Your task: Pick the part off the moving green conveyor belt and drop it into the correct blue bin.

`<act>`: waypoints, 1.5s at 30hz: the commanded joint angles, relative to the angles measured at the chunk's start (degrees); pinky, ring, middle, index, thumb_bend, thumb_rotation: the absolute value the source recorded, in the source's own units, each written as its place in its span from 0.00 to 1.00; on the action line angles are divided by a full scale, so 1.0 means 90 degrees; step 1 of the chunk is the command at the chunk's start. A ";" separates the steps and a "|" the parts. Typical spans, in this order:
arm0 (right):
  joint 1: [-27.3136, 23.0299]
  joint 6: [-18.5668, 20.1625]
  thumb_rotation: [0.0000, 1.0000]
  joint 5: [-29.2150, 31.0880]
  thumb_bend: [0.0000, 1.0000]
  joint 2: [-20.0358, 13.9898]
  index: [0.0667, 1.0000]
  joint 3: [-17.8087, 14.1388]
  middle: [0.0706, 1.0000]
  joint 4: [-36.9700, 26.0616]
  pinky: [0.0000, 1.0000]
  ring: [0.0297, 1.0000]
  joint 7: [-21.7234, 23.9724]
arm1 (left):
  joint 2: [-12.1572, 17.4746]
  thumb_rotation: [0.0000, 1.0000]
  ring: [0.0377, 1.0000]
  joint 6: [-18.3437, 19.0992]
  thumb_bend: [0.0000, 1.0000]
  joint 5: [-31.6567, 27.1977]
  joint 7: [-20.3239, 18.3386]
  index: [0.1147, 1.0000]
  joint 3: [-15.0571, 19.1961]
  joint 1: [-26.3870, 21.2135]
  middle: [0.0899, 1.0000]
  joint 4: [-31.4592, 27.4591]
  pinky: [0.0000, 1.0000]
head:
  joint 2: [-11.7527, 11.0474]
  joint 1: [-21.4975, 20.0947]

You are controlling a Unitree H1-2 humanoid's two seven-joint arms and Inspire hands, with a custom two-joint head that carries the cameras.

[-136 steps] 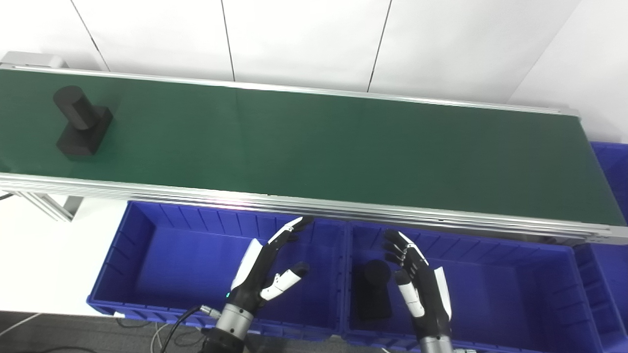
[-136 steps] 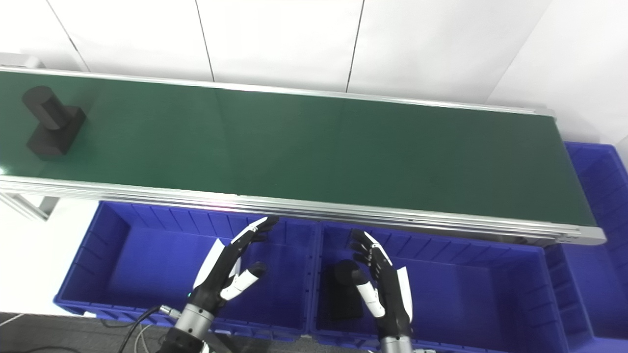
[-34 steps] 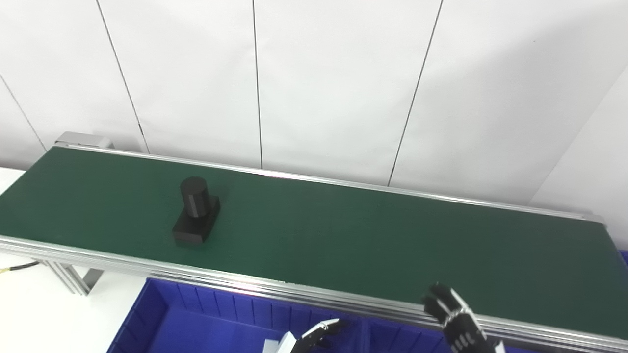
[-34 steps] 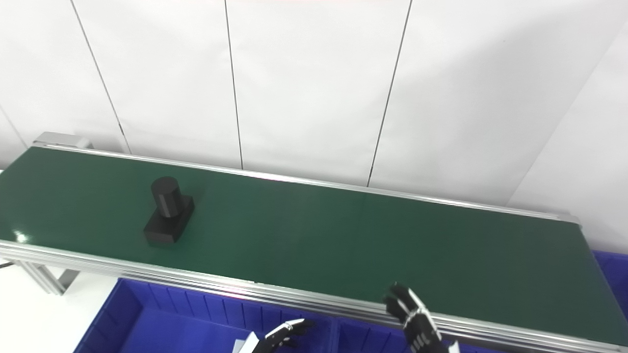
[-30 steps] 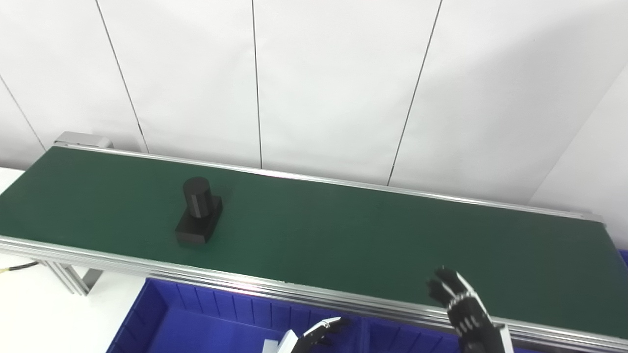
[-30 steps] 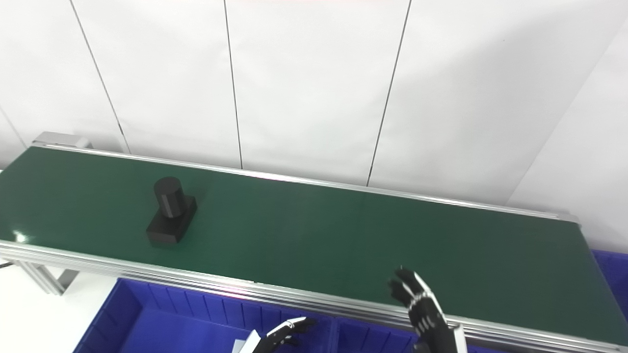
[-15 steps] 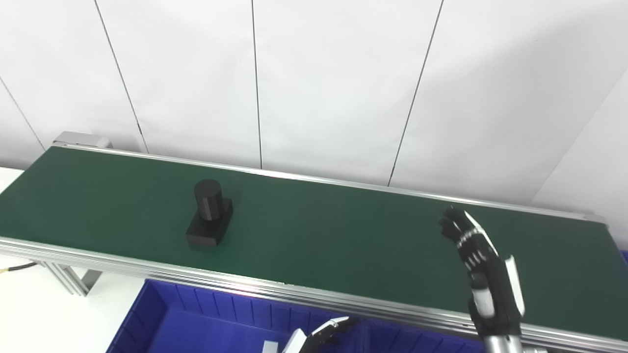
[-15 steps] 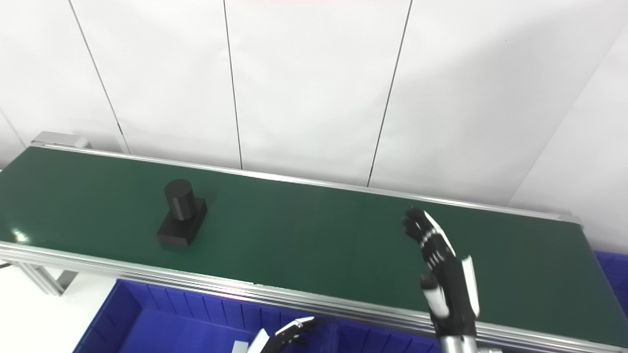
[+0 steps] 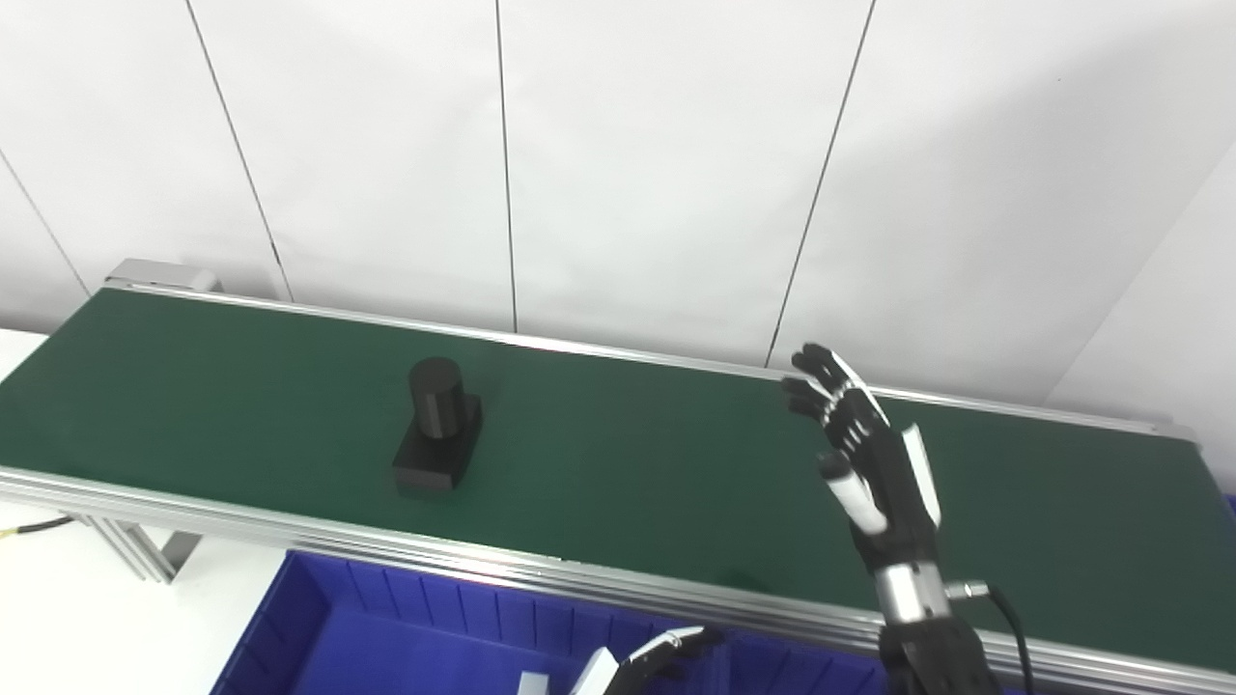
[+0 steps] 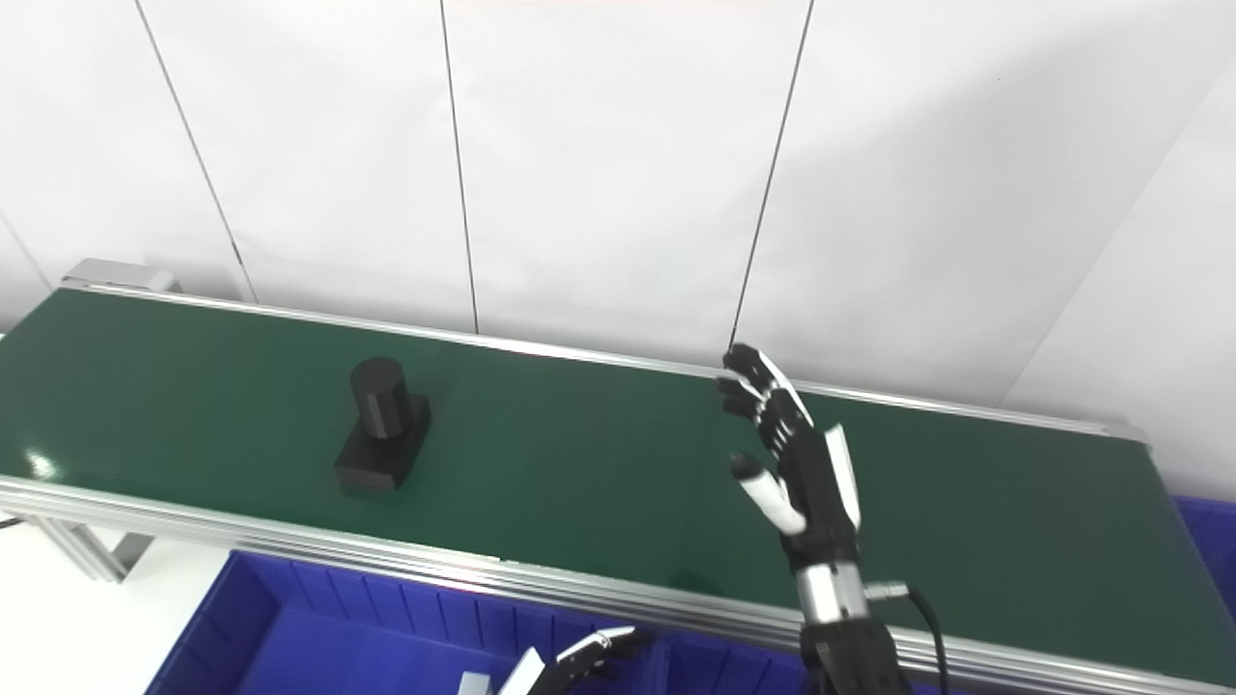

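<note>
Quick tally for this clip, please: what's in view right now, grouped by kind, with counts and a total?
Black part on the belt: 1
Green conveyor belt: 1
Blue bins, only partly in view: 3
Robot hands: 2, the right hand open above the belt, the left hand at the bottom edge
Total: 7

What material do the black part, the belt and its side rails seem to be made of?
Part: matte black, no shine, probably plastic or a dense foam; the look cannot settle which.
Belt: dark green with a dull sheen, likely rubber or a PVC coating.
Rails: silver with grooves and bright highlights, most likely extruded aluminium.
</note>
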 commanded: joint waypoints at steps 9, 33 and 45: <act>-0.0786 -0.0221 0.48 0.0008 0.98 -0.0016 0.91 -0.0052 0.89 0.0811 0.77 0.81 -0.0184 | -0.0056 0.81 0.80 -0.0235 0.73 -0.0072 0.0071 0.77 -0.0051 -0.0140 0.83 -0.0119 0.72 | -0.0017 -0.0009; -0.0788 -0.0222 0.33 -0.0408 1.00 -0.0273 0.91 0.0140 0.92 0.1257 0.72 0.83 -0.0855 | -0.0086 0.82 0.80 -0.0235 0.75 -0.0099 0.0086 0.78 -0.0109 -0.0176 0.83 -0.0074 0.73 | -0.0028 -0.0009; -0.0724 -0.0218 0.36 -0.0525 1.00 -0.0307 0.90 0.0255 0.92 0.1288 0.78 0.85 -0.1006 | -0.0068 0.82 0.80 -0.0235 0.76 -0.0094 0.0099 0.77 -0.0119 -0.0153 0.83 -0.0105 0.72 | -0.0026 -0.0020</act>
